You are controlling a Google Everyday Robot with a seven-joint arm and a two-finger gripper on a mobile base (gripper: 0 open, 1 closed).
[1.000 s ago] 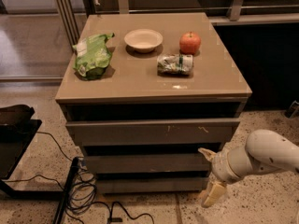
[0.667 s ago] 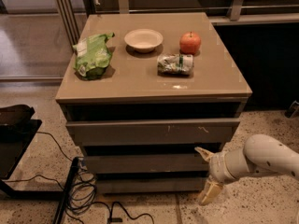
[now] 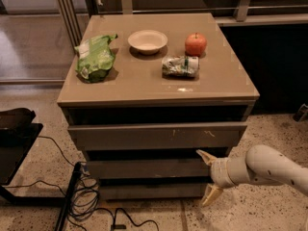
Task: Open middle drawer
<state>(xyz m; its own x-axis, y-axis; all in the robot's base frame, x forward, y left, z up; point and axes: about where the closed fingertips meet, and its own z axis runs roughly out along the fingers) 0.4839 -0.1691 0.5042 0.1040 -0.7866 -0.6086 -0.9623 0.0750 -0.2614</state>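
Lacking a handle, the middle drawer (image 3: 144,168) appears rigid and smooth-faced, best gripped along its top edge at its right end, where the hand (image 3: 208,176) sits released.

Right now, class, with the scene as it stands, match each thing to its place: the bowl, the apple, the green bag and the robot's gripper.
Things
1. bowl
2. apple
3. green bag
4. gripper

Places
A. low down, at the right end of the middle drawer, fingers open
B. left side of the cabinet top
C. back of the top, near the middle
D. back right of the top, just behind the crushed can

Pairs: 1-C, 2-D, 3-B, 4-A
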